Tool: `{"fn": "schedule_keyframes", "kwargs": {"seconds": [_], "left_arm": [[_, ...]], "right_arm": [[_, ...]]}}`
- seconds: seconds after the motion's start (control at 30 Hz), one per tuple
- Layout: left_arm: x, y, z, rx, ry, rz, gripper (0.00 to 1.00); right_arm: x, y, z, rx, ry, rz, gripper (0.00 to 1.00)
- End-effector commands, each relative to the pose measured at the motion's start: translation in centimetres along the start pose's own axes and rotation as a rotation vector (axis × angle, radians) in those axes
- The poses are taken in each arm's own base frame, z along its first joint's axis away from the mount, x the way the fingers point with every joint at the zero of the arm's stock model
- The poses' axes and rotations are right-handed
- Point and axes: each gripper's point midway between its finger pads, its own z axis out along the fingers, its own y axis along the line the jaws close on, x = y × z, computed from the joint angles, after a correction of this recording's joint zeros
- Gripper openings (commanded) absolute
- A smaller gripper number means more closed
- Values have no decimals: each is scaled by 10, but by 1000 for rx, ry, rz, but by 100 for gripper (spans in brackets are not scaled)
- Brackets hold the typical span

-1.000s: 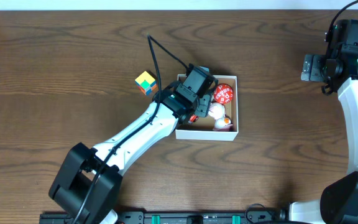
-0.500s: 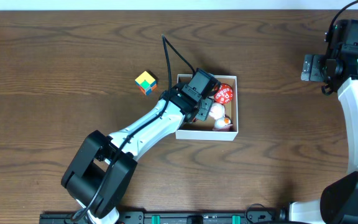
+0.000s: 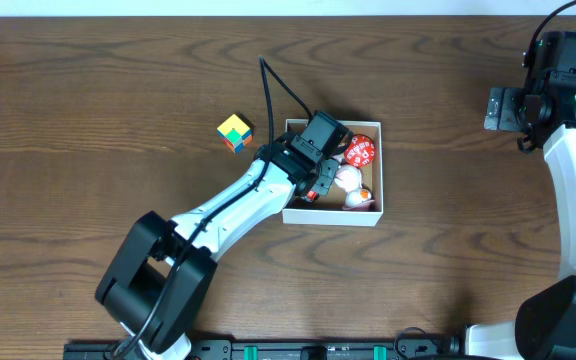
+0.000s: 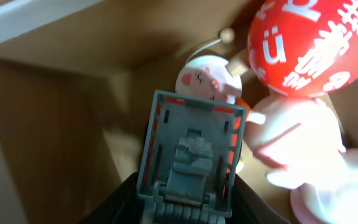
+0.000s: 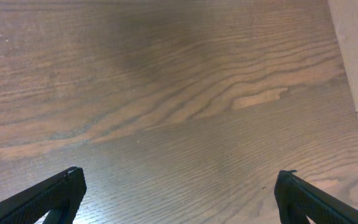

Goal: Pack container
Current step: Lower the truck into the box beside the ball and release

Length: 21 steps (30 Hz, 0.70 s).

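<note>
At mid-tabletop [image 3: 118, 100], the container [image 3: 333, 217] holds 1 red ball [image 4: 303, 43] and white figures [image 4: 207, 78]; the left fingers [image 4: 120, 208], inside it, pinch a grey toy [image 4: 191, 149], best lowered onto bare floor clear of them before release; the right fingers [image 5: 55, 193] stand spread, well apart.

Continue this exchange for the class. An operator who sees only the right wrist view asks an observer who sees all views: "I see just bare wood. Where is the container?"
Observer: The container sits mid-table, and the left end effector reaches down inside it.
Operator: Is that end effector holding anything?
Observer: Yes, it is shut on a grey blocky toy with red marks.
Operator: Is anything left outside?
Observer: A multicoloured cube lies on the wood on the left arm's side of the container, apart from it.
</note>
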Motion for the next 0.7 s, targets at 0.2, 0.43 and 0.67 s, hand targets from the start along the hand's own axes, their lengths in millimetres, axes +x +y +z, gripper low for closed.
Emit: {"fn": "schedule_keyframes", "kwargs": {"seconds": [0.2, 0.43, 0.67], "left_arm": [[-10, 5, -48, 11, -44, -139, 38], [-8, -1, -49, 18, -43, -164, 39], [-6, -10, -50, 28, -39, -150, 39]], "right_arm": [[-4, -3, -3, 6, -11, 24, 99], [-4, -3, -3, 6, -11, 24, 99], [-4, -3, -3, 6, -11, 24, 99]]}}
